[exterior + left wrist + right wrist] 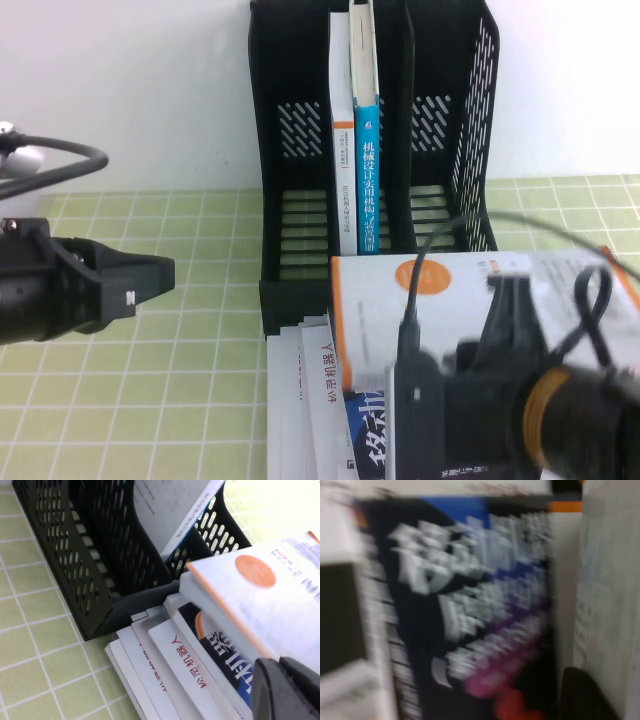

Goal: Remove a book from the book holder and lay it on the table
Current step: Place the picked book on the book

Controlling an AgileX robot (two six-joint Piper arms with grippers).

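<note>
Left pincer (165, 275) parked over open bench (150, 400) left of black book holder (290, 200); cannot tell its opening. Right pincer (510, 300) at white orange-edged book (440, 290) atop stack; grip unclear. Blue spine (368, 175) reads 机械设计实用机构.

Plain white wall (150, 90) behind; table (180, 400) covered in pale green grid-patterned mat; bright, even light.

Both arms are black. The left gripper (160, 275), near the desk's left edge, has a blocky matte housing with a small white mark on its side; a dark cable loops above it past a white fitting. The right gripper (510, 300), by the desk's near edge, carries black cables and an orange-yellow ring around its wrist.
</note>
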